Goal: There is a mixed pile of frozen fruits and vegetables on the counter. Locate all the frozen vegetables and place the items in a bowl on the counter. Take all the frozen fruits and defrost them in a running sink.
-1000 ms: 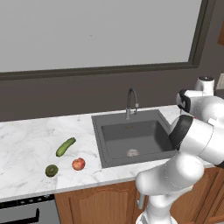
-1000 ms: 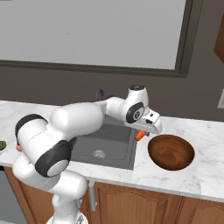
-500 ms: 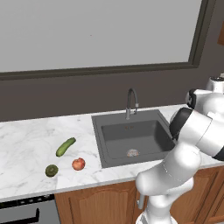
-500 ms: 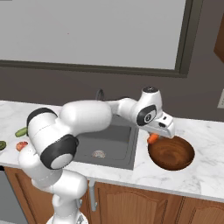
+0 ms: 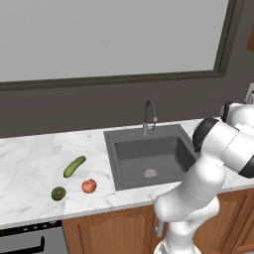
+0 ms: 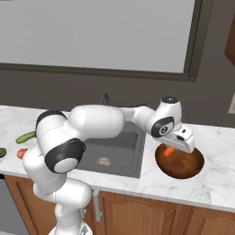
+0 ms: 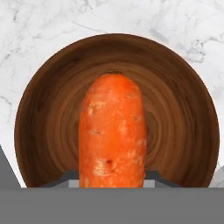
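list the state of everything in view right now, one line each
carrot: held in the gripper, hanging over the bowl
bowl: upright on the counter, nothing lying in it
cucumber: lying on the counter
apple: resting on the counter
dark green fruit: resting on the counter
sink: holds no fruit
faucet: no water visible

Lay on the white marble counter at nine o'clock of the dark sink: cucumber, red apple, dark green fruit. Rose at twelve o'clock of the basin: gooseneck faucet.
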You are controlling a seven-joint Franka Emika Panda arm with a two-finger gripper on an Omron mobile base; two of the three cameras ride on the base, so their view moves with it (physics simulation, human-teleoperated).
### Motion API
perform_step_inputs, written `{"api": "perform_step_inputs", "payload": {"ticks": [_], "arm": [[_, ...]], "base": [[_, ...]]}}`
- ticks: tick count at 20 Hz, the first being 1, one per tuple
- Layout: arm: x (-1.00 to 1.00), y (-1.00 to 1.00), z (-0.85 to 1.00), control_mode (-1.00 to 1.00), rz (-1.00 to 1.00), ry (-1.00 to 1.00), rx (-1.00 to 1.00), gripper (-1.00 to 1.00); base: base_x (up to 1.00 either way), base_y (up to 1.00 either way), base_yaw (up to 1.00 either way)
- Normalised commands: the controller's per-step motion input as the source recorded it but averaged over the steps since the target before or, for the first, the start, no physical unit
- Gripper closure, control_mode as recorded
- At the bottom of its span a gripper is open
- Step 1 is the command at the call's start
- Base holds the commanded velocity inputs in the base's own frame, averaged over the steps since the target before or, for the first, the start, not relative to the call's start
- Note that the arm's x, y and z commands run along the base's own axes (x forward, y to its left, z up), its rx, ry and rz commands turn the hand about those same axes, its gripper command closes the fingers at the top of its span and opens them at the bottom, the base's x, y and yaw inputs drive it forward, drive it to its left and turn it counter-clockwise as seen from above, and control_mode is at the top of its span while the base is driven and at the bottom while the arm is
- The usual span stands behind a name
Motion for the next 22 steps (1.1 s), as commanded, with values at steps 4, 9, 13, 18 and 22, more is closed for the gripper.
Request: {"api": "perform_step_inputs", "payload": {"ticks": [4,9,13,18,22], "arm": [[-0.42,-0.03,-0.18,-1.0,-0.02,0.0,0.0,1.0],[0.02,0.0,-0.07,-1.0,0.0,0.06,0.0,1.0],[0.05,0.06,-0.04,-1.0,0.0,0.05,0.0,1.0],[-0.03,0.01,-0.3,-1.0,-0.05,0.08,0.0,1.0],[-0.02,0.03,-0.28,-1.0,-0.06,0.04,0.0,1.0]], "base": [[0.0,0.0,0.0],[0.0,0.0,0.0],[0.0,0.0,0.0],[0.0,0.0,0.0],[0.0,0.0,0.0]]}}
